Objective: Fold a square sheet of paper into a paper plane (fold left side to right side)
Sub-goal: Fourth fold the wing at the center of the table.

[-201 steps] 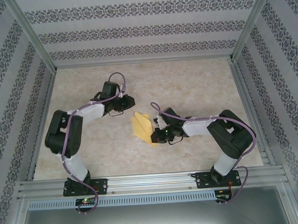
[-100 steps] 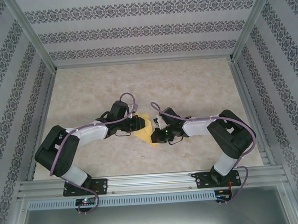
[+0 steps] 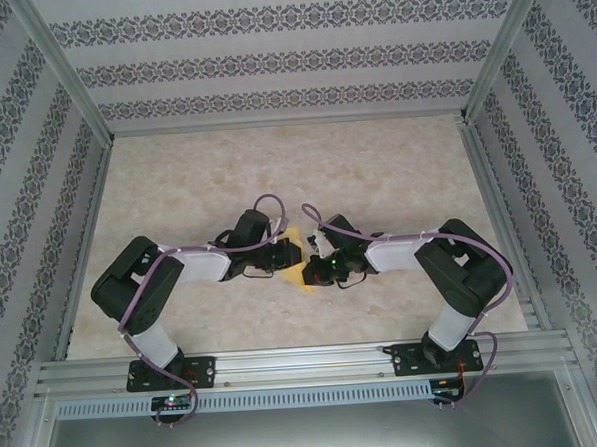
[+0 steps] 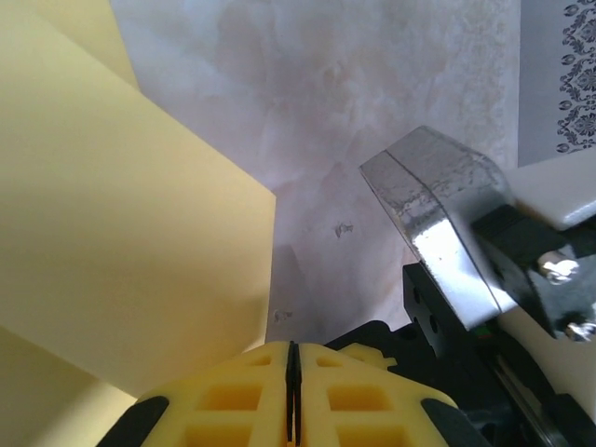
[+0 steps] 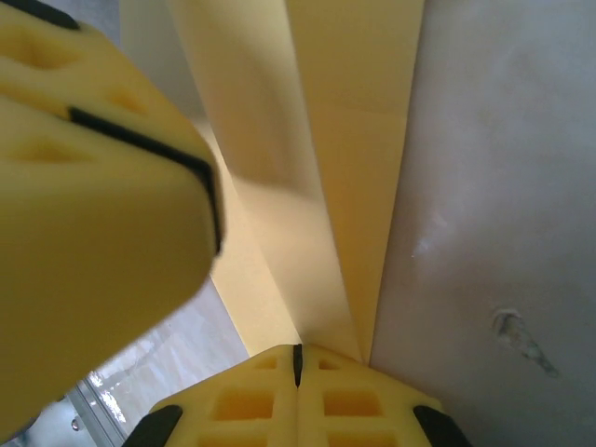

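The right gripper (image 5: 298, 365) is clamped with the creased layers of the yellow sheet of paper (image 5: 345, 140) running into its seam, so it seems to pinch the sheet; the left gripper (image 4: 291, 372) is still closing at the sheet's edge, whether on a layer I cannot tell. With the sheet in the middle of the table (image 3: 396, 168) between them, a left pull that missed the layer would skid over it, while one against the right's pinch could tear it or skew the crease
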Controlling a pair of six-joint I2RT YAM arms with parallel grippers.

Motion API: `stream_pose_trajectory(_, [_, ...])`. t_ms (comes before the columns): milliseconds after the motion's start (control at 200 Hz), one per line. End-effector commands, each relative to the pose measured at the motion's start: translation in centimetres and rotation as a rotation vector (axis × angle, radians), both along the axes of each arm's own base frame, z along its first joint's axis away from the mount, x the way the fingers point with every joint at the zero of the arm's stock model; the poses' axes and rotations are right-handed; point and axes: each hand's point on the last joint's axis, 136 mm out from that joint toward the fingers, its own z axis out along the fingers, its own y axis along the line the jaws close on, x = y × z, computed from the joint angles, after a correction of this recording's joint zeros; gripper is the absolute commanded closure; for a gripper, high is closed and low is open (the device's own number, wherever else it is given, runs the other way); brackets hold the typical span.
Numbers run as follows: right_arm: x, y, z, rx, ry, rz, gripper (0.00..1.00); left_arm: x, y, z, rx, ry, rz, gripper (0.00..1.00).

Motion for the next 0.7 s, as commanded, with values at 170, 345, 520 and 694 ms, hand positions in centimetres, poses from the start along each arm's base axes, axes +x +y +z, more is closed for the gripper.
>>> stream_pose_trajectory(170, [-3.8, -4.2, -4.5, -0.213, 0.172, -0.015, 1.0, -0.5, -1.6, -0.7, -0.062, 0.018, -0.029, 0.9])
stream_pose_trajectory(345, [-3.9, -4.3, -4.5, -0.221, 0.175, -0.011, 1.0, -0.8, -1.3, -1.9, -0.038, 0.032, -0.018, 0.91])
stream_pose_trajectory(520, [-4.0, -4.6, -4.4, -0.237, 0.177, -0.005, 1.0, -0.8, -0.7, -3.7, 0.003, 0.063, 0.015, 0.93])
stream_pose_trajectory(694, [-4.0, -4.7, -4.3, -0.244, 0.178, -0.003, 1.0, -0.7, -0.1, -4.6, 0.024, 0.079, 0.047, 0.93])
